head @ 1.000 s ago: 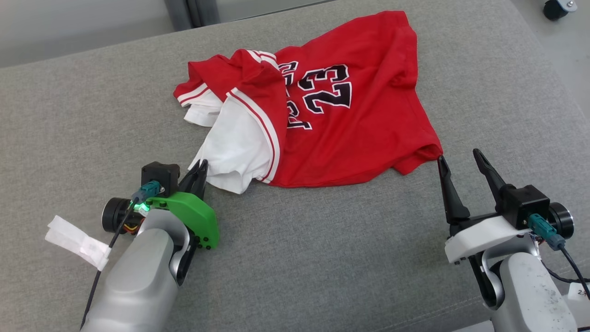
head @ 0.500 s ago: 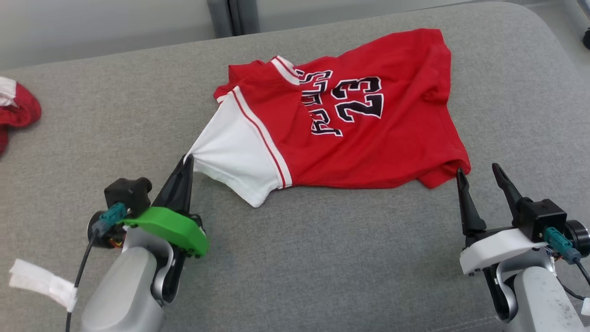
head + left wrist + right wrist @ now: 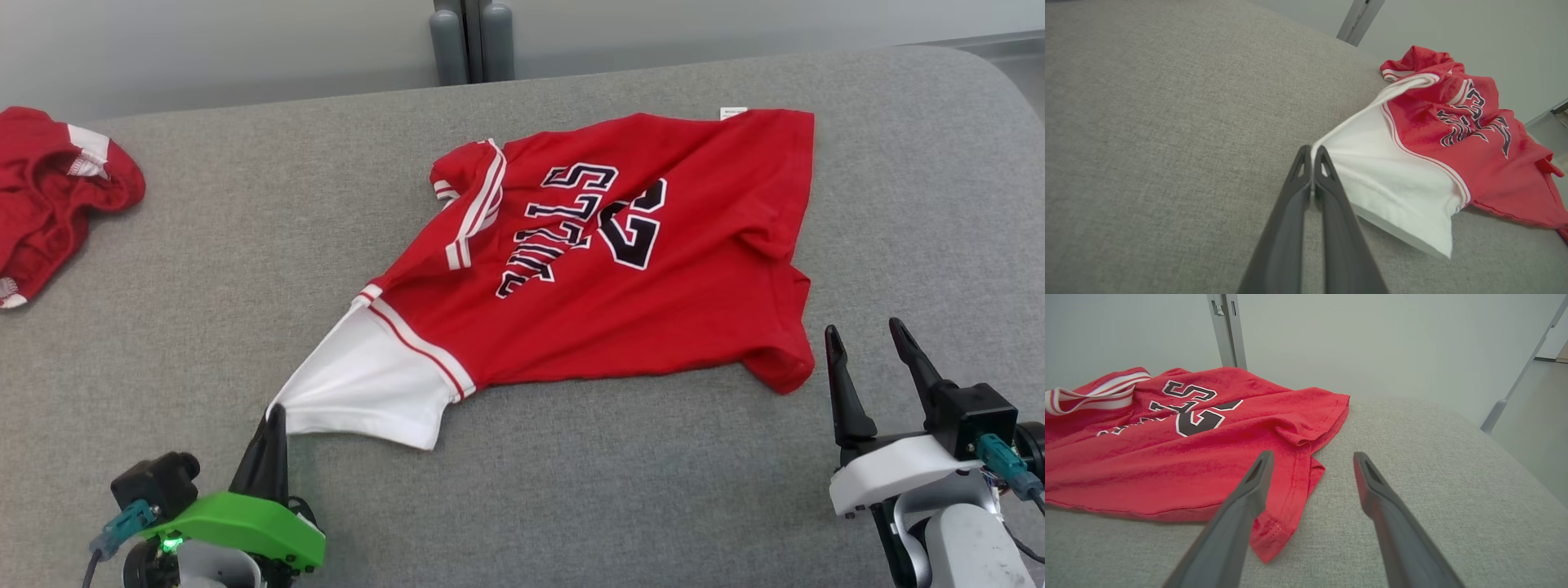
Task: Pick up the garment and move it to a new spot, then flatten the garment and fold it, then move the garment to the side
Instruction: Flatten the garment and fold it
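I'm looking at a grey woven-fabric tabletop (image 3: 571,490) with a rounded far-right corner. A red short-sleeved jersey (image 3: 620,310) with black-and-white lettering lies wrinkled across its middle, the white sleeve stretched toward the near left. At the far left sits a crumpled red garment (image 3: 49,196) with white trim, well apart.

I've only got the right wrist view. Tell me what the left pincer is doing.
Observer: The left pincer is shut on the corner of the white sleeve of the red jersey, drawing it taut.
Operator: Report anything else nearby.
Observer: A second red garment lies crumpled at the far left, apart from the jersey.
Operator: Check my pincer against the hem.
Observer: In the head view the right pincer stands open beside the near hem corner, with what looks like a thin strip of cushion between them.
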Robot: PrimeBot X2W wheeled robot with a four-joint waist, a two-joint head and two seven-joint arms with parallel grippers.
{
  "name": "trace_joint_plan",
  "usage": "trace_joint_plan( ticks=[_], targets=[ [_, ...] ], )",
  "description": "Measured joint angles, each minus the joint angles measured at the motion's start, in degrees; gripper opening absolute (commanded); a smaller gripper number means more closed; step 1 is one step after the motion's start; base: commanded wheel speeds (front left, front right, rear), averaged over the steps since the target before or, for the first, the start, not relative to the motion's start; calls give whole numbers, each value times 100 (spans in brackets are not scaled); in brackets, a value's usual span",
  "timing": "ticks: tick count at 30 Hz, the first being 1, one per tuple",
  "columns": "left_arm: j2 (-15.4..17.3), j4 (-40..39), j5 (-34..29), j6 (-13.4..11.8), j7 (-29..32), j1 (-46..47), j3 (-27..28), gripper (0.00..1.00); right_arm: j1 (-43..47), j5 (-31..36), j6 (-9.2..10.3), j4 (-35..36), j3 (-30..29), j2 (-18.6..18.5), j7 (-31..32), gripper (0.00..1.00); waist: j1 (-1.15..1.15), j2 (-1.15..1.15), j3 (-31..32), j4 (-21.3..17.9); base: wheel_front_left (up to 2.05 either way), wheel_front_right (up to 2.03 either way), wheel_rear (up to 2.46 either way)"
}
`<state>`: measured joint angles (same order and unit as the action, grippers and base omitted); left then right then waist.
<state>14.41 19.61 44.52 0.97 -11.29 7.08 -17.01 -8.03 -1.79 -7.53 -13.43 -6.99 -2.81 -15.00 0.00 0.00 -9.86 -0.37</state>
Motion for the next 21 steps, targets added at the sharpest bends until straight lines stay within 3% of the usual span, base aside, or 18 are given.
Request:
trace_joint_plan(
  ticks=[12,13,14,15,16,21],
  targets=[
    [-223,871,643,104,-9,-265,352,0,206,0,0,36,-16,0,0,100,0,0,125,-96,0,0,0],
    [-224,938,636,105,-51,-261,355,15,235,-11,0,35,-18,0,0,100,0,0,139,-105,0,0,0],
    [-226,992,635,112,-73,-248,358,42,257,-12,0,30,-20,0,0,100,0,0,152,-109,0,0,0],
    [-234,1040,628,129,-100,-225,363,82,272,-15,0,15,-22,0,0,100,0,0,168,-113,0,0,0],
    [-244,1076,614,147,-137,-188,359,100,275,-19,0,3,-25,0,0,100,0,0,186,-116,0,0,0],
    [-244,1118,265,181,-283,47,270,100,275,-16,0,-65,-63,0,0,100,0,0,281,-113,0,0,0]
  ],
)
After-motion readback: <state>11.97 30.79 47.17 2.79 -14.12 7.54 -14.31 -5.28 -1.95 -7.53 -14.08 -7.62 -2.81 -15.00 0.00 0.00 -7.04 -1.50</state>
